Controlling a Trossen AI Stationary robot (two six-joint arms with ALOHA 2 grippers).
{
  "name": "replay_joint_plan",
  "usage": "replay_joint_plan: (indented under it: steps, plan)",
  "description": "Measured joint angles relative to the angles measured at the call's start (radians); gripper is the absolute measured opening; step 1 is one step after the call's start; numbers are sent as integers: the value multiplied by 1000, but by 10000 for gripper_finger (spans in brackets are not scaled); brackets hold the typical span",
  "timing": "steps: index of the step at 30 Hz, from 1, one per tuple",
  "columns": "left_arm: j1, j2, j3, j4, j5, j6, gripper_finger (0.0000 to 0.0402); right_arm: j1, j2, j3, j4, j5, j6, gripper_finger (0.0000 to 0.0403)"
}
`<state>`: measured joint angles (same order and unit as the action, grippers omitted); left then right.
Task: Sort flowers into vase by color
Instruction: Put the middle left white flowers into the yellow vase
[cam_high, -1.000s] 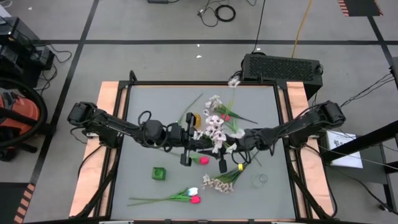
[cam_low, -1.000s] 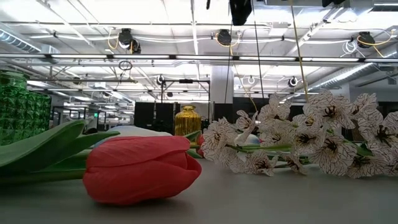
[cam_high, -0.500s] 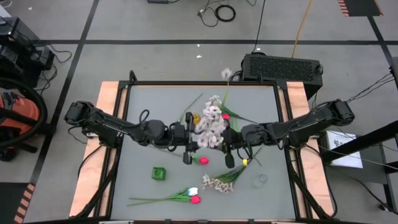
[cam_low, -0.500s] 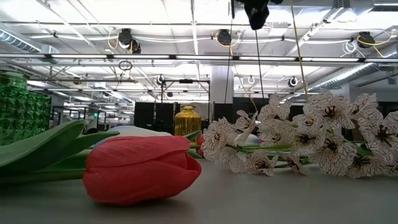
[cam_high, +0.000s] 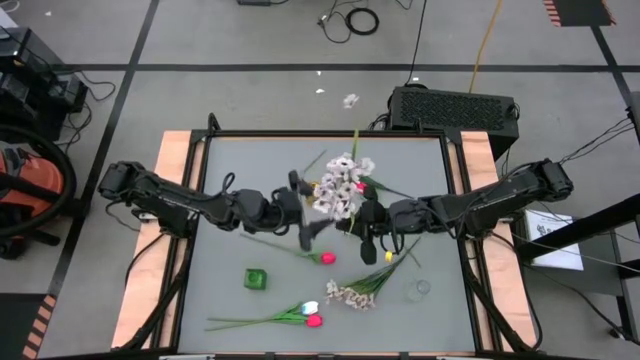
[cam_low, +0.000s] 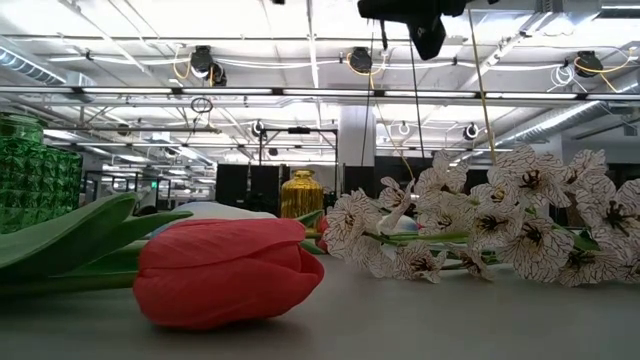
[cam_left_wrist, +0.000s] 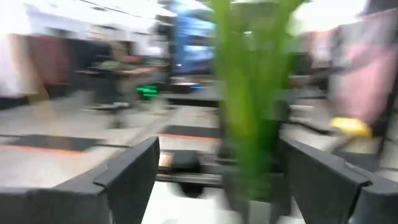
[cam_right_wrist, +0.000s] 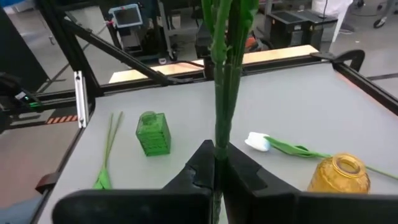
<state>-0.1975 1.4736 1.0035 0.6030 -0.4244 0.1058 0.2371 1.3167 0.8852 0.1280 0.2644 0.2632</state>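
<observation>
I see both arms reaching in high from the worktop's sides, elbows out, wrists meeting near the middle. The right gripper has its fingers pressed together on a bundle of green stems, which rise straight up out of the seam between them; the spray of pale blossoms shows from above just past those fingertips, lifted clear of the worktop.

The left gripper sits just beside the same bunch, facing the right one. Its fingers stand wide apart (the wrist picture is badly smeared), with the green stems hanging between them but nearer one finger; I cannot tell whether either pad touches them.

Beyond the right gripper's fingertips I see a green glass vase standing upright, a white tulip lying flat, and a gold vase close beside the fingers.

Well clear of both sets of fingers, toward the worktop's front edge, lie a pink-red tulip, a second blossom spray, and a white and a red tulip together. A clear glass stands apart near the right arm's side.
</observation>
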Motion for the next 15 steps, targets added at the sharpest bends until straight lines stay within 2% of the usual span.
replay_joint_plan:
  steps: [2, 4, 9, 15]
  plan:
    - [3, -1, 0, -5, -61, 60, 329, -1, 0, 0, 3, 5, 8, 6]
    - [2, -1, 0, -40, -73, 114, 329, -1, -2, 0, 0, 6, 8, 7]
    - [-5, -1, 0, -95, -71, 39, 329, 0, -3, 0, -4, 2, -16, 8]
    - [4, -3, 0, -102, 82, -108, 329, -6, -5, 0, -8, -3, -22, 8]
